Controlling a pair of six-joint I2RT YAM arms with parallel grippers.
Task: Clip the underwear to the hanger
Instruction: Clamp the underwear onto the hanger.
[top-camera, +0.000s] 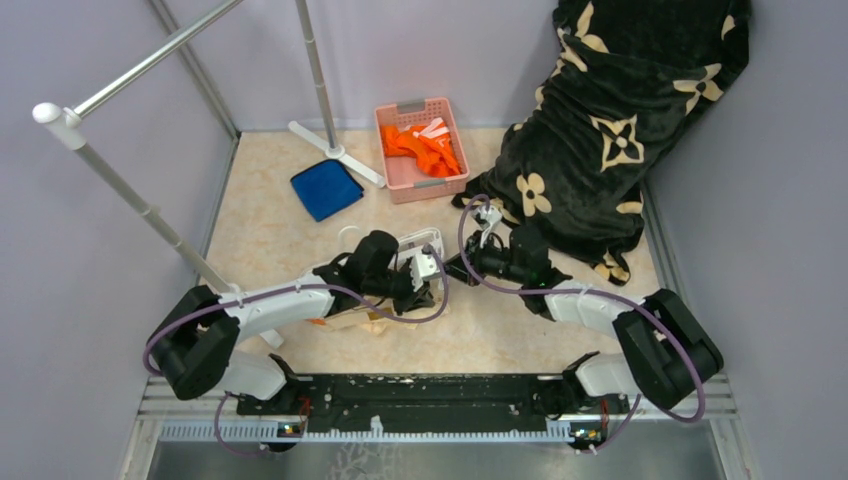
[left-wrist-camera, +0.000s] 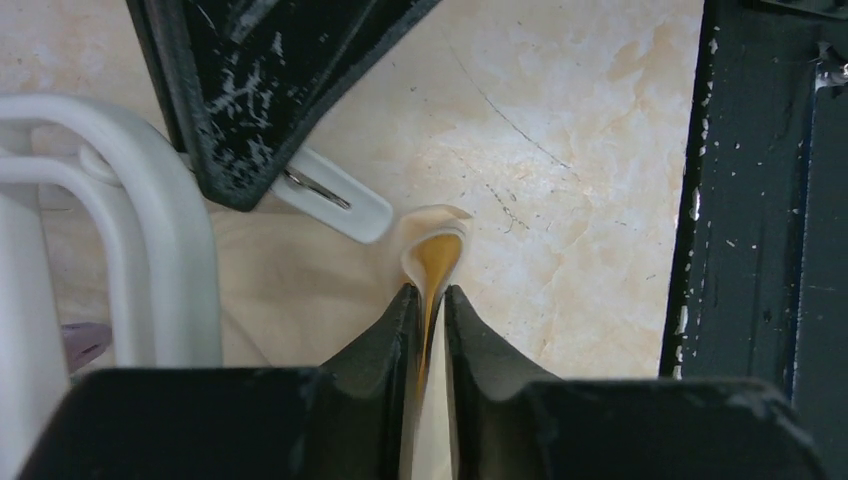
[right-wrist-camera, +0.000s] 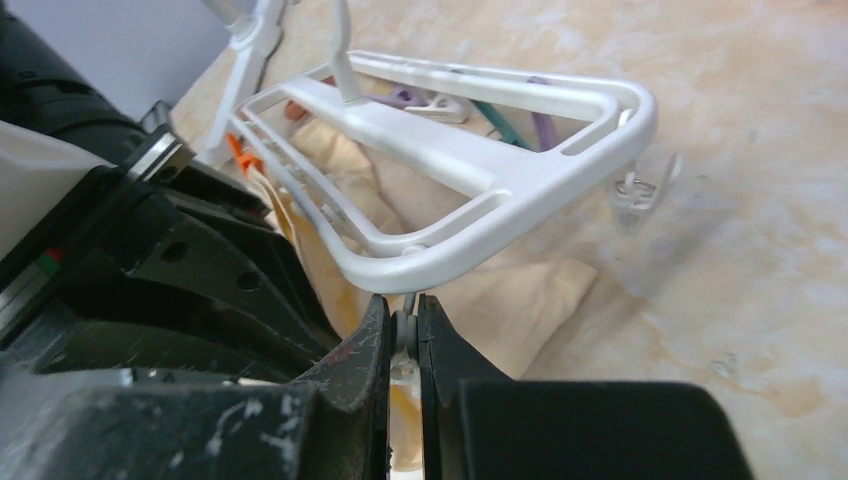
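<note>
Two tools are holding fabric and clip in the middle of the marbled beige worktop (top-camera: 270, 250).
The left tool (left-wrist-camera: 427, 297) is clenching a raised fold of the pale peach soft-fabric underwear (left-wrist-camera: 300, 300), which is lying crumpled on the worktop beneath and beside the white plastic barred hanger frame (right-wrist-camera: 500, 180). The frame is sitting over the fabric. Further right, the right tool (right-wrist-camera: 403, 305) is pinching a small white plastic clip (right-wrist-camera: 404, 330) hanging just under the frame's near corner, jaws squeezed tight on it.
</note>
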